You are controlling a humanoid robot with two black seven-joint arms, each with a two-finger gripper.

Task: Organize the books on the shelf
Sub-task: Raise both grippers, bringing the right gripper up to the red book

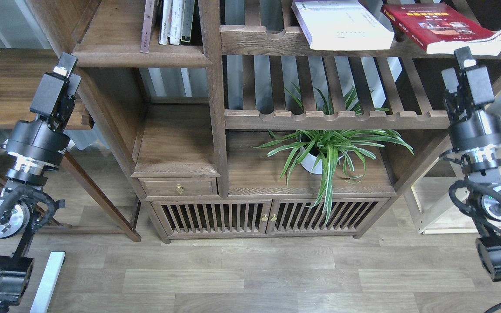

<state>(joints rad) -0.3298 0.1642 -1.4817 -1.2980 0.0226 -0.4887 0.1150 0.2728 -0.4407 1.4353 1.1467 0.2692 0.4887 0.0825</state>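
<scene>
Red book (439, 27) overhanging slatted rail, right hand (461, 65) just below — grip unclear, left hand (62, 74) likewise.

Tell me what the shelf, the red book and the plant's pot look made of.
Shelf: dark-stained wood, matte, grain visible along its rounded front edge. Red book: paper pages, white page edges showing; cover looks slightly glossy, likely a softcover, but I can't be sure. Pot: smooth white, probably glazed ceramic, possibly plastic.

Tops of the upright books (170, 21) and white-lavender paperback (342, 24) cut off by the upper edge.
</scene>
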